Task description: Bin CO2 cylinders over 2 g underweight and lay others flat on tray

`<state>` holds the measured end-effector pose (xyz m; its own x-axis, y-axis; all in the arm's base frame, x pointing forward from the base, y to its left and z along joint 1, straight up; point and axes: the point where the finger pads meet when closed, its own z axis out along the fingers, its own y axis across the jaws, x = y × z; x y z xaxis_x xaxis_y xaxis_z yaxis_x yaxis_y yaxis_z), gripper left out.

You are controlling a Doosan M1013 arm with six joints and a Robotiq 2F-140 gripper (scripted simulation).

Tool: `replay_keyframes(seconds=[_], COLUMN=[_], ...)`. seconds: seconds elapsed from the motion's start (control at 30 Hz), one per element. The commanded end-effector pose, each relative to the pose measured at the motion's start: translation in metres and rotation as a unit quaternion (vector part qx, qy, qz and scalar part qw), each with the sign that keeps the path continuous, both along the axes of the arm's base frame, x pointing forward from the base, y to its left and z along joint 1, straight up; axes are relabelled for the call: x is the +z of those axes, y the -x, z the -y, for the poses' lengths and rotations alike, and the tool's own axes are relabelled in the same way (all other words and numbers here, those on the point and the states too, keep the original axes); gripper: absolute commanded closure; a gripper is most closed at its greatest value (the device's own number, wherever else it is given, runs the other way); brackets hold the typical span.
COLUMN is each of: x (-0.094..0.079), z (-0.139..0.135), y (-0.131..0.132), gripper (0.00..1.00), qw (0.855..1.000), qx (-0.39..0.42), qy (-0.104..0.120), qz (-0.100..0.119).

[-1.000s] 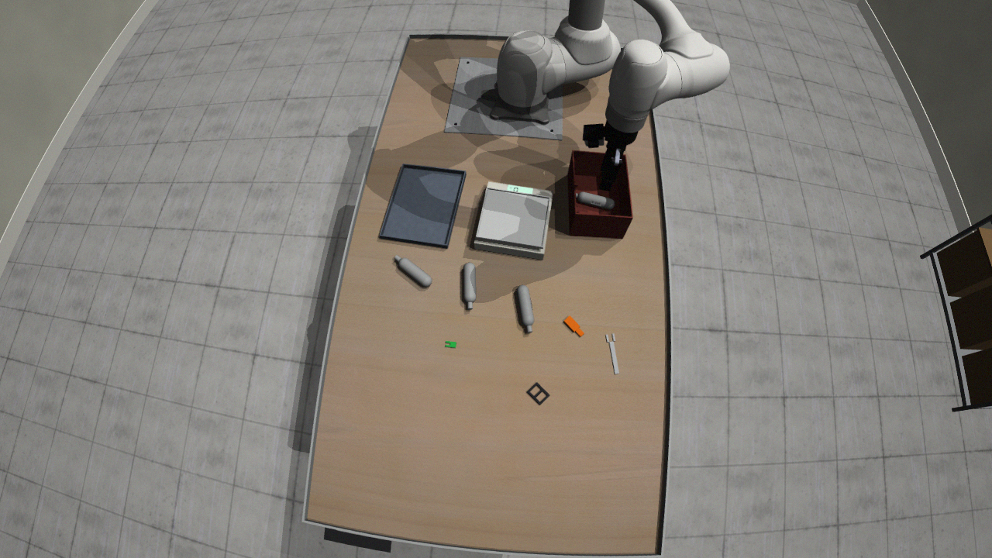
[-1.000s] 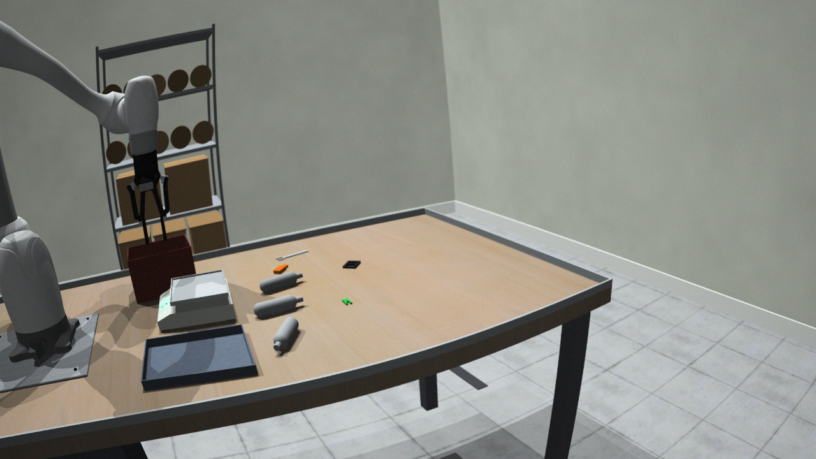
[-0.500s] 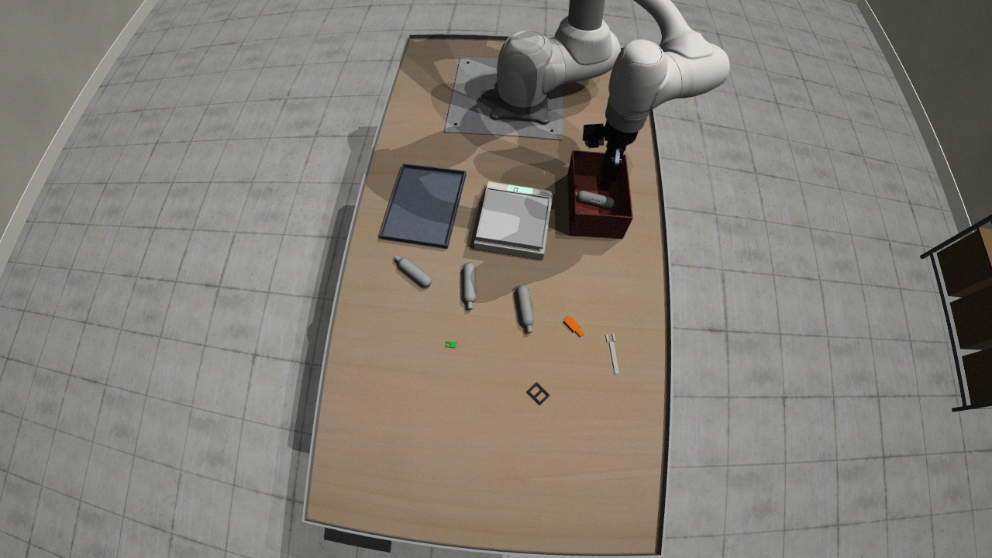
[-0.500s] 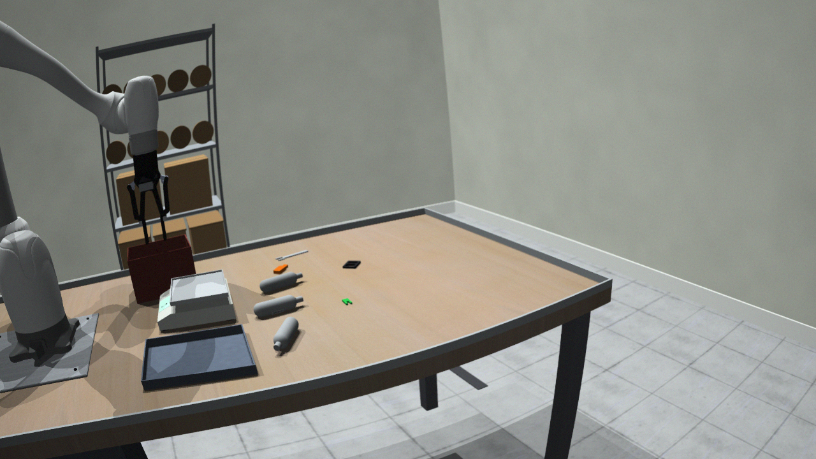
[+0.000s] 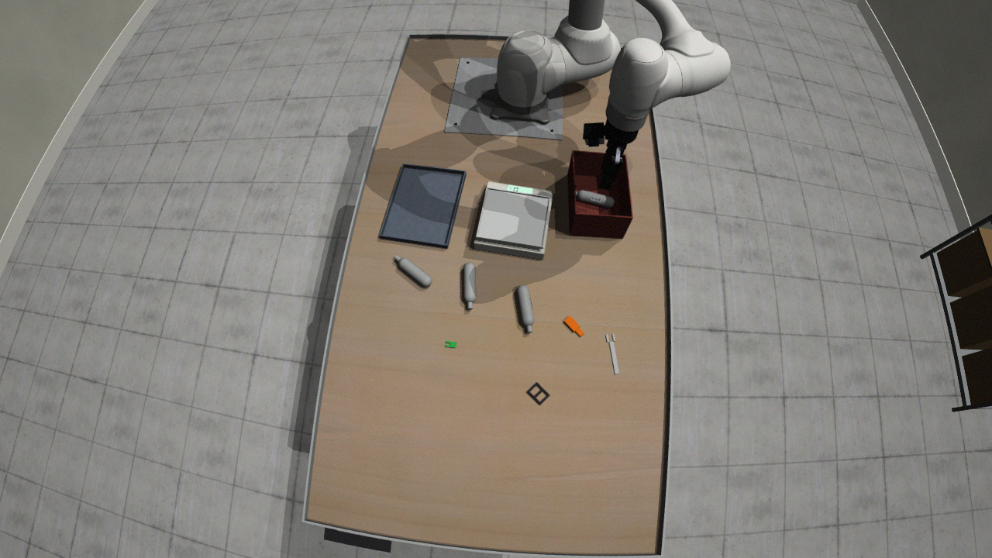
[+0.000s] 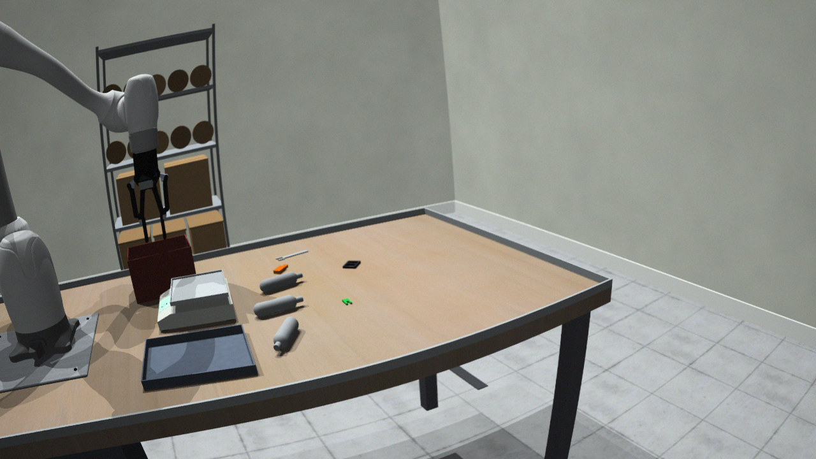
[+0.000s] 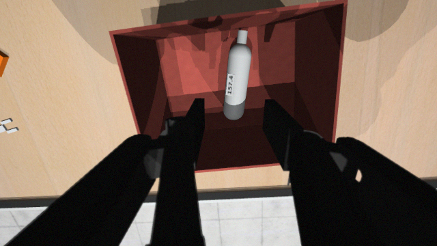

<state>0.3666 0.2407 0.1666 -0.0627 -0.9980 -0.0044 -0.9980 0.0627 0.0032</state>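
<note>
My gripper [image 7: 233,113] hangs open and empty just above the dark red scrap bin [image 5: 600,192], also seen in the side view [image 6: 149,228]. A grey CO2 cylinder stamped 157.4 [image 7: 236,80] lies on the bin's floor below the fingers, free of them; it also shows in the top view [image 5: 595,199]. Three more grey cylinders lie flat on the table in front of the scale: left [image 5: 413,272], middle [image 5: 469,284], right [image 5: 524,308]. The scale [image 5: 512,218] has nothing on its plate. The dark blue tray [image 5: 422,205] is empty.
Small clutter lies on the table: an orange block [image 5: 573,325], a white fork-like tool [image 5: 612,352], a green clip [image 5: 451,343] and a black square frame [image 5: 537,394]. The arm's base plate [image 5: 504,98] is at the far end. A shelf with boxes [image 6: 165,153] stands behind the table.
</note>
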Motion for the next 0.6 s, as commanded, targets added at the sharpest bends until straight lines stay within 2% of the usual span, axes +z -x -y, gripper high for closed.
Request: replay_keyframes(seconds=[0.0,0.37,0.57], x=[0.004,0.029,0.034], z=[0.000,0.000,0.000], y=[0.000,0.000,0.000], gripper=[0.59,0.59,0.59], qw=[1.000,1.000,1.000], qx=[0.000,0.000,0.000], qy=[0.000,0.000,0.000], qz=[0.000,0.000,0.000])
